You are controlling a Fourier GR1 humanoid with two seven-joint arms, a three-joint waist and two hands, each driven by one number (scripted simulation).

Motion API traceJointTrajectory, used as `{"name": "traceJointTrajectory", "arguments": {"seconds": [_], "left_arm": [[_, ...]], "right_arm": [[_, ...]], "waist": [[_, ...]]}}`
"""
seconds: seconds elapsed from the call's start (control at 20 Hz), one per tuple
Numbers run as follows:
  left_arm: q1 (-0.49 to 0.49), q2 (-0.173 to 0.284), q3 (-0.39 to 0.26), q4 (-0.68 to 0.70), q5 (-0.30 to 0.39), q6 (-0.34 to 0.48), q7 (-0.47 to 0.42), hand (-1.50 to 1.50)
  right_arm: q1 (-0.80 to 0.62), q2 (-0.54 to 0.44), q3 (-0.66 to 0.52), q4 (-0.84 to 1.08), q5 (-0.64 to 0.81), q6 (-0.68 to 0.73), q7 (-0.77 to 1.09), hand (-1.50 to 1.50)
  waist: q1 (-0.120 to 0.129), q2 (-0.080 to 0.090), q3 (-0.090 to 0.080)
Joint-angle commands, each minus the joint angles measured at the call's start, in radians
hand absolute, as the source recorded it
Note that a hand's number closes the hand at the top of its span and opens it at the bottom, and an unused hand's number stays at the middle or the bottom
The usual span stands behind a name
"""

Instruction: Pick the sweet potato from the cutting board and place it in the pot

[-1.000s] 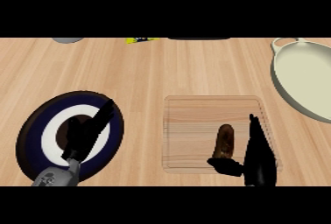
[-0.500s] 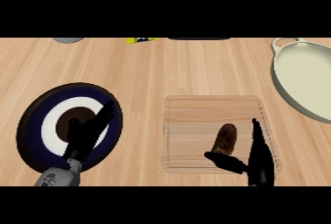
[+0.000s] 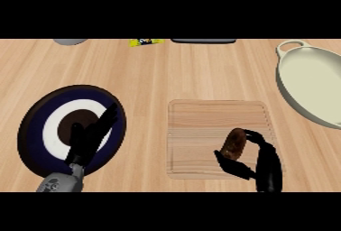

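On the wooden surface (image 3: 166, 72), the pot (image 3: 313, 88) sits at two o'clock and the cutting board (image 3: 216, 122) at five. The right hand (image 3: 266, 162) curls its fingers (image 3: 256, 137) round the sweet potato (image 3: 234, 143) there. The left hand (image 3: 90, 137) rests at eight, fingers straight, over the plate (image 3: 36, 117).

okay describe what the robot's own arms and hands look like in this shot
Each robot hand is matte black with slender jointed fingers and a thumb: left robot hand, right robot hand. A rounded grey forearm shows below the left one; no cables visible, but dark markings on the grey.
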Motion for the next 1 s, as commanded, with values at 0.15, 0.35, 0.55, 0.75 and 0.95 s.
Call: {"name": "traceJointTrajectory", "arguments": {"seconds": [0.15, 0.35, 0.55, 0.75, 0.95], "left_arm": [[0.019, -0.001, 0.014, -0.03, 0.004, -0.011, 0.017, 0.0], [0.033, 0.014, 0.041, -0.011, 0.022, -0.006, 0.021, 0.0], [0.053, -0.007, 0.03, -0.034, 0.012, 0.021, 0.023, 0.0], [0.018, -0.002, 0.026, -0.028, 0.002, 0.014, 0.037, 0.0], [0.002, -0.026, 0.013, -0.008, -0.002, 0.005, 0.037, 0.0]], "right_arm": [[0.116, -0.033, -0.049, 0.008, -0.219, -0.03, -0.265, 1.5], [0.102, -0.172, -0.301, -0.089, -0.539, 0.116, -0.386, 1.5], [0.11, -0.268, -0.503, -0.057, -0.751, 0.243, -0.511, 1.5], [0.146, -0.381, -0.682, 0.119, -0.894, 0.417, -0.74, 1.5], [0.117, -0.523, -0.801, 0.365, -0.922, 0.554, -0.881, 1.5]], "waist": [[-0.003, 0.017, 0.022], [-0.054, 0.004, 0.032], [-0.064, 0.001, 0.033], [-0.049, 0.013, 0.029], [-0.01, 0.02, 0.024]]}}
